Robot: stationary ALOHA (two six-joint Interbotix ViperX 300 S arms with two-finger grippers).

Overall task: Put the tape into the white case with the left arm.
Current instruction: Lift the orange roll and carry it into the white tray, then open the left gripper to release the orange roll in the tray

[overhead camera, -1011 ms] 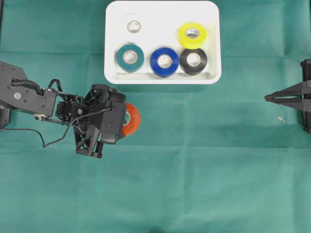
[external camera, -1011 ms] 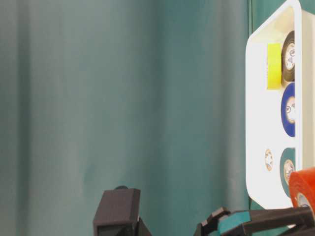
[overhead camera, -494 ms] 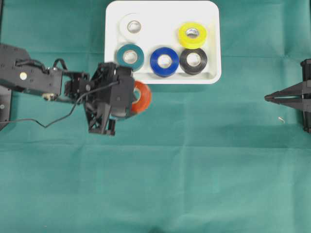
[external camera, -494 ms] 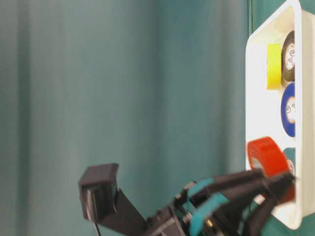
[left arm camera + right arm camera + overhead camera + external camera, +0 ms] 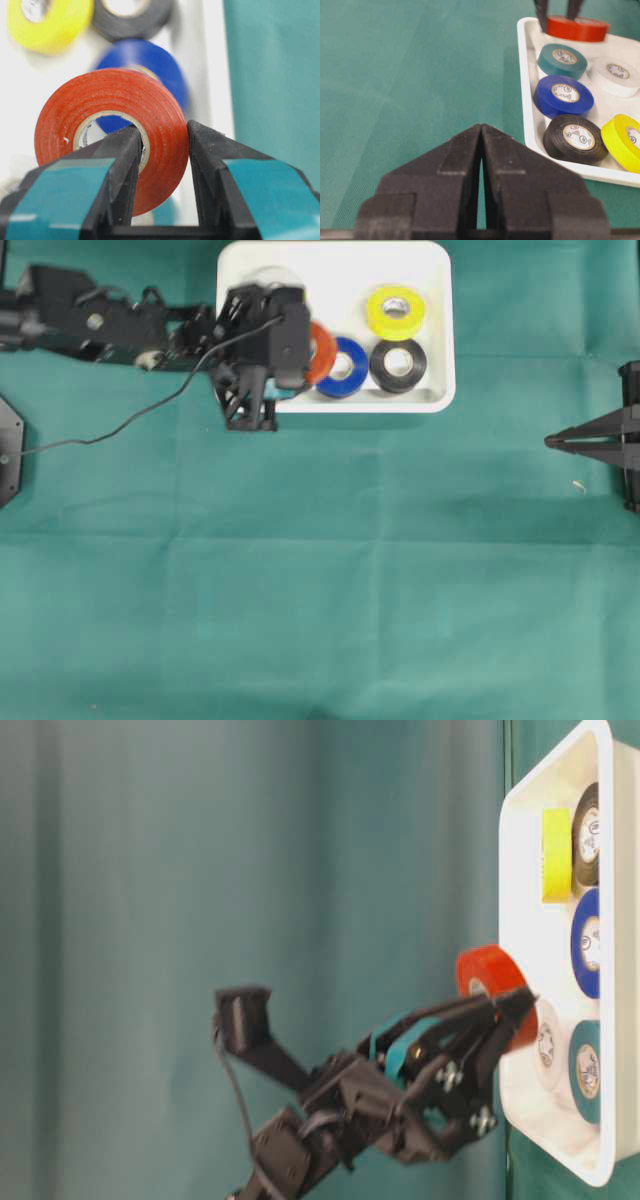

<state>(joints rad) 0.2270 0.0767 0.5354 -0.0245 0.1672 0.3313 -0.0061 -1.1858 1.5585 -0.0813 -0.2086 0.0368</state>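
Swung from bare green cloth toward 12 o'clock: left gripper pinching red tape roll, now above white case, beside blue roll. Release likely next. Right gripper pressed together, idle.

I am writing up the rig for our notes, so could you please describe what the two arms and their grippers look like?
The left arm is black and jointed, with a thin black cable trailing from it. Its left gripper has an open lattice frame and black fingers bearing teal patches. The right gripper is all black, without teal, its fingers tapering to a point.
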